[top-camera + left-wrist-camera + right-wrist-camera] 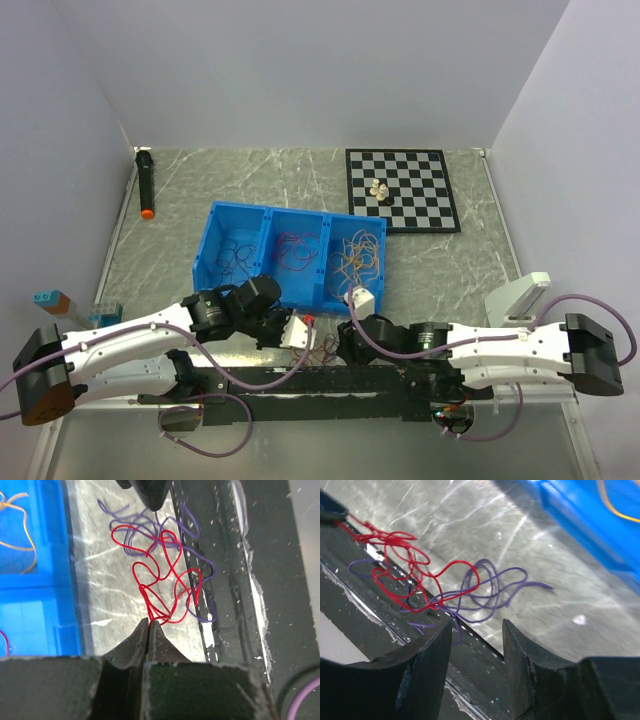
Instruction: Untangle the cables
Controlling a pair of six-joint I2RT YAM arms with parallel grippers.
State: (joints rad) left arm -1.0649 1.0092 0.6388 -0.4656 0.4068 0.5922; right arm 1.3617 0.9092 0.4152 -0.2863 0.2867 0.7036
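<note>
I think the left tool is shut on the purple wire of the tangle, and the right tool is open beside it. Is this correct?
Not quite: the left tool is shut on the red wire, not the purple wire, as the left wrist view shows. The right tool is open beside the tangle.

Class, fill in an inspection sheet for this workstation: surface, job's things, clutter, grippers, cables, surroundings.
surface: grey marbled table, black rail along its near edge.
job's things: red cable and purple cable tangled at the rail; sorted bunches in blue bin.
clutter: chessboard with pieces; marker.
grippers: left gripper shut on red cable; right gripper open beside purple cable.
cables: lilac hoses along both arms.
surroundings: white walls.
</note>
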